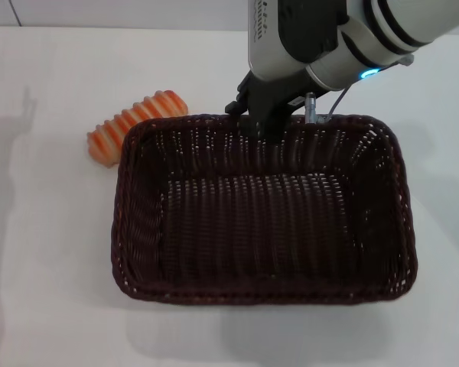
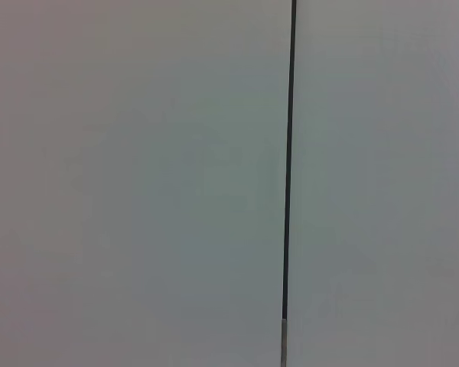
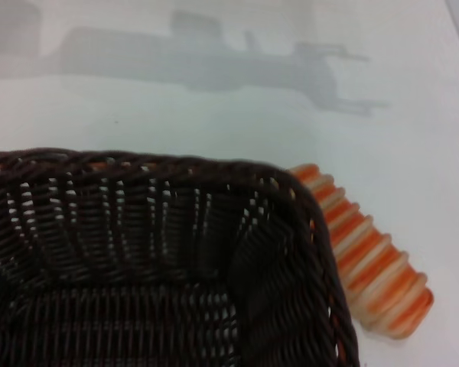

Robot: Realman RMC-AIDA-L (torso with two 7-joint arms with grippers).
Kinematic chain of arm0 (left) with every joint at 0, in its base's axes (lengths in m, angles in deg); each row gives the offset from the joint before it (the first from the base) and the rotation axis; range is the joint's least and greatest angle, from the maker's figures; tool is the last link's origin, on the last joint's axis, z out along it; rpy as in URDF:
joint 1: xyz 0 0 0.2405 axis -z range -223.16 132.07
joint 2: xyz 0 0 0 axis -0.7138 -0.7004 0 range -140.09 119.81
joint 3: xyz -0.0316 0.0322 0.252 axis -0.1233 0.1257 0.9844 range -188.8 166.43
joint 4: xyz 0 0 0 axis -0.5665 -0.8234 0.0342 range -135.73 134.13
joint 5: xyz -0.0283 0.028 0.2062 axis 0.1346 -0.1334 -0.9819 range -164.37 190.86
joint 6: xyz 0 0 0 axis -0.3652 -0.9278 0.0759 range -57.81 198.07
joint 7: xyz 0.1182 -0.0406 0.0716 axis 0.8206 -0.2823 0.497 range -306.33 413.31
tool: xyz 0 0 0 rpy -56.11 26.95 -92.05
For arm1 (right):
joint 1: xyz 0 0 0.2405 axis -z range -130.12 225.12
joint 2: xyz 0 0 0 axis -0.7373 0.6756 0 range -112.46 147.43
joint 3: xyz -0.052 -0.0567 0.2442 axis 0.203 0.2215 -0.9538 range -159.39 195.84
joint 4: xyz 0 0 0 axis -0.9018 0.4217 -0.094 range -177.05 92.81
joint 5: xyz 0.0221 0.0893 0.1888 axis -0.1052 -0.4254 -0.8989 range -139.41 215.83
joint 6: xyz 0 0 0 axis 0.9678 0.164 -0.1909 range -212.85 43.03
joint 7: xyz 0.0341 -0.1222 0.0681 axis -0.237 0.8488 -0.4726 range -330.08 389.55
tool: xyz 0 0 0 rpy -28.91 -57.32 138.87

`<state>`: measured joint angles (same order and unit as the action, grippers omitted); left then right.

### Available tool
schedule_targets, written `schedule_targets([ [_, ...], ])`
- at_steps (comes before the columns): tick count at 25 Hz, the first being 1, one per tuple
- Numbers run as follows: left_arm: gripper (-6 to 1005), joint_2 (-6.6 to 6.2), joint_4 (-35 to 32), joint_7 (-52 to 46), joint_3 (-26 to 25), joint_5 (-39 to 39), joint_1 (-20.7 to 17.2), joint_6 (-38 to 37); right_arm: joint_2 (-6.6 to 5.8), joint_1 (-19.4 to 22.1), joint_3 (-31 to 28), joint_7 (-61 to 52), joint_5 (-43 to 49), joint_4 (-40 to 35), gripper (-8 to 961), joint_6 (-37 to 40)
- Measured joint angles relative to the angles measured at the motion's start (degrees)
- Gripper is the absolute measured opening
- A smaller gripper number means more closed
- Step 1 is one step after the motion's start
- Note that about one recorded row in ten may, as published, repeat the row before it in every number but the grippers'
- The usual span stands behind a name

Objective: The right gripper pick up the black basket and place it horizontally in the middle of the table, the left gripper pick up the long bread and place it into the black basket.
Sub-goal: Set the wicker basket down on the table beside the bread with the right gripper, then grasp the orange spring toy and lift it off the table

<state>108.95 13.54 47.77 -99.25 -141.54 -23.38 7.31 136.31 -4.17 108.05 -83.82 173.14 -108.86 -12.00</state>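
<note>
The right pincer [image 1: 266, 128], grip unclear, met the woven black basket's [image 1: 264, 290] far rim; ridged long bread [image 1: 136, 125] lay beside it on the smooth worktop [image 1: 53, 245].

black basket [image 1: 264, 210]: 1 | long bread [image 1: 135, 125]: 1 | table [image 1: 53, 306]: 1

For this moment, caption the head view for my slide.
Right gripper at the far rim of the dark woven wicker basket; orange-and-cream striped ridged loaf lies outside.
</note>
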Motion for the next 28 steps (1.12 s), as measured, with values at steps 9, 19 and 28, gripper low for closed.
schedule_targets([
  [9, 783, -0.17, 0.21, 0.0, 0.0, -0.02, 0.12, 0.1, 0.25, 4.15, 2.41, -1.96, 0.19, -6.14, 332, -3.45],
  [19, 782, -0.79, 1.04, -0.08, 0.39, -1.11, 0.37, 0.17, 0.16, 26.59, 5.88, -7.52, -9.66, -19.01, 699, -54.17],
  [28, 782, -3.05, 10.02, -3.58, 3.49, -7.33, -1.45, 6.16, 0.0, 54.86, 28.46, -29.04, -2.77, -17.83, 842, -102.17],
])
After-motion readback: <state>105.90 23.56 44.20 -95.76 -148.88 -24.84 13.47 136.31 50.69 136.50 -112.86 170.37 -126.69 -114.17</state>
